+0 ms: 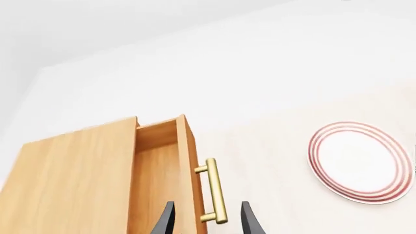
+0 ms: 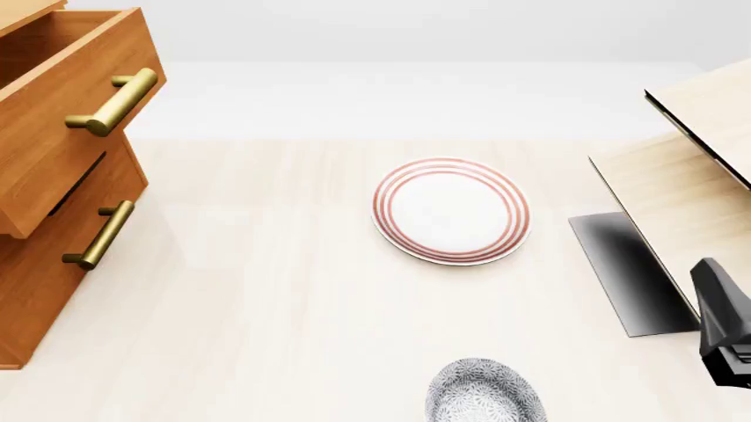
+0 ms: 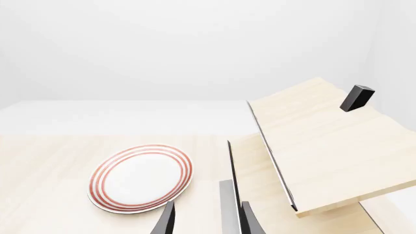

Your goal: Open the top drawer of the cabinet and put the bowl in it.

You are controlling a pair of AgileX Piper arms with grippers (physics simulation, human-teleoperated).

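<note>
The cabinet [image 2: 47, 264] stands at the table's left edge, orange-brown wood. Its top drawer [image 2: 65, 114] is pulled out, its hollow inside showing in the left wrist view [image 1: 156, 161]. My left gripper [image 1: 208, 222] is open, away from the drawer's brass handle [image 1: 213, 187], not clamped on it. The speckled grey-and-white bowl [image 2: 484, 393] sits on the table at the near edge, apart from both grippers. My right gripper [image 3: 208, 222] is open and holds nothing. It points over the table toward the plate.
A white plate with red rings [image 2: 452, 211] lies mid-table. A pale light-wood structure [image 2: 692, 176] with a dark panel [image 2: 628, 272] fills the right side, a black block [image 3: 356, 97] on top. The second drawer's handle [image 2: 100, 233] juts out below the open drawer.
</note>
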